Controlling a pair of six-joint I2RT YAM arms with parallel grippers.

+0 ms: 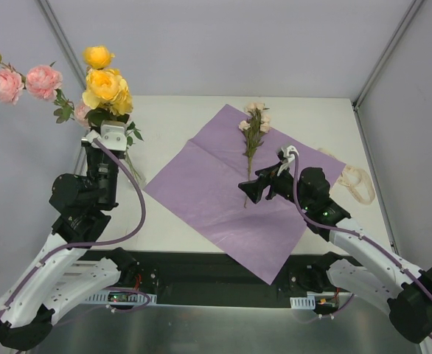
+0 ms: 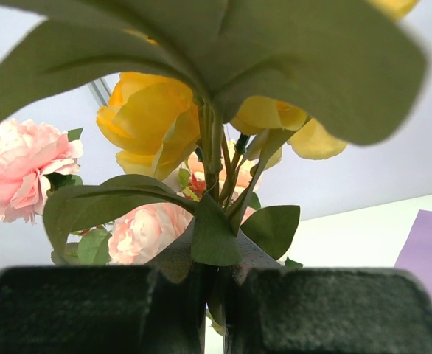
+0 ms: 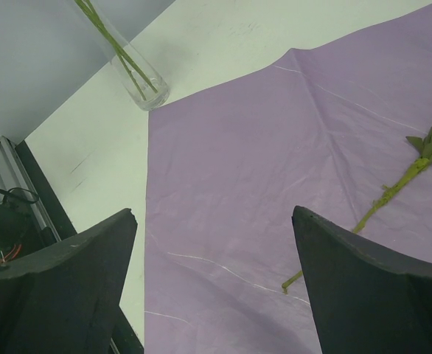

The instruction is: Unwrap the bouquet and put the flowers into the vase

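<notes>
Top view: bright, even, diffuse light from overhead, with no hard shadows. The white table (image 1: 179,125) is near washed out at the far edge. Purple paper (image 1: 216,199) evenly lit, creases legible. Pale glare band on the metal strip (image 1: 216,313) at the near edge. Whole view sharp.

Left wrist view: nearest leaf (image 2: 201,44) heavily out of focus and shaded. Of the flowers (image 2: 150,228), yellow rose (image 2: 146,122) and pink rose (image 2: 24,173) are in focus, softly lit. Fingers (image 2: 68,310) of the left gripper (image 2: 214,299) dark, little detail. Wall behind bright, featureless.

Right wrist view: paper sharp. Vase (image 3: 138,81) shows small highlights on the glass. Fingers (image 3: 54,295) of the right gripper (image 3: 214,214) dark, edges slightly soft.
</notes>
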